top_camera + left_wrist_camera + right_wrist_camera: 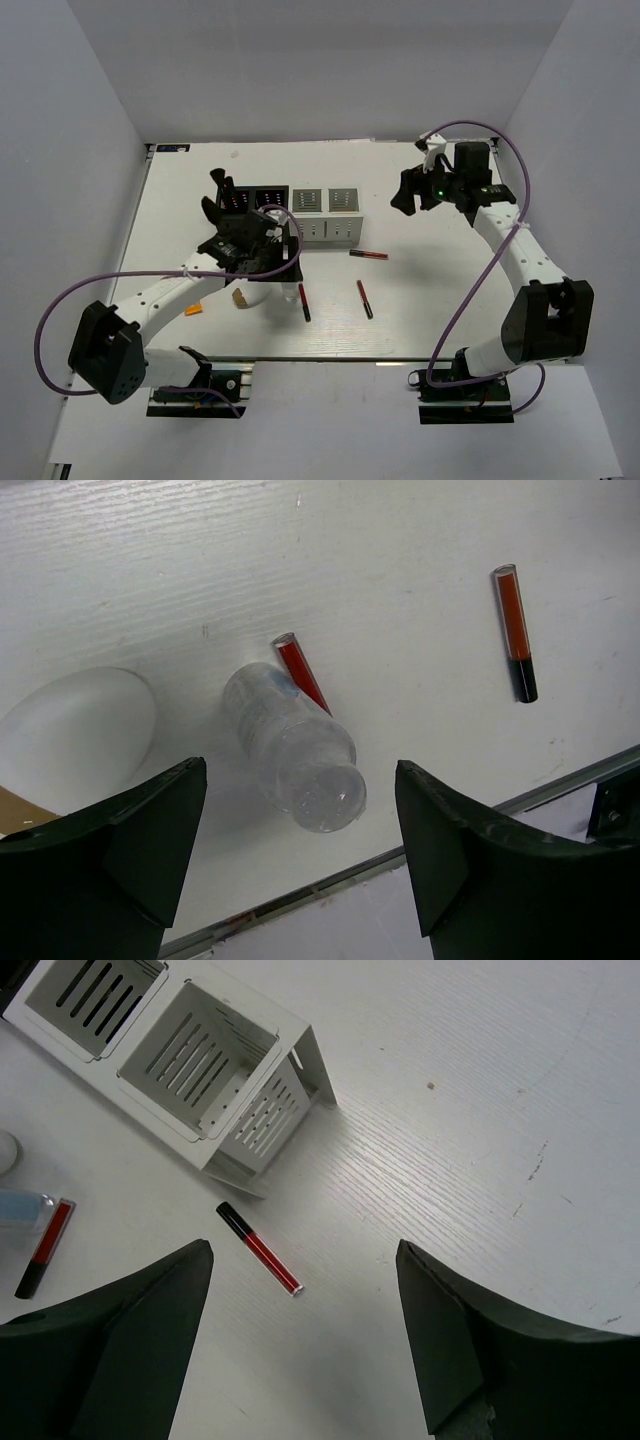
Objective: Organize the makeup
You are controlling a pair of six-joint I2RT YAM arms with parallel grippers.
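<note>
My left gripper (300, 860) is open and empty, hovering above a tiny clear bottle (295, 750) that stands upright. A red-and-black stick (300, 670) lies beside the bottle, another stick (515, 630) lies to its right, and the white egg-shaped sponge (75, 735) is at the left. My right gripper (305, 1340) is open and empty, high above a third stick (260, 1250) near the white organizer (190, 1060). In the top view the left gripper (262, 262) hides part of the sponge and most of the bottle. The small orange tube (194, 309) lies left of it.
The black organizer (250, 200) stands beside the white organizer (325, 212) at mid-table, with black handles (222, 185) sticking up from it. A small brown piece (240, 298) lies by the left arm. The table's front edge (330, 357) is close to the sticks.
</note>
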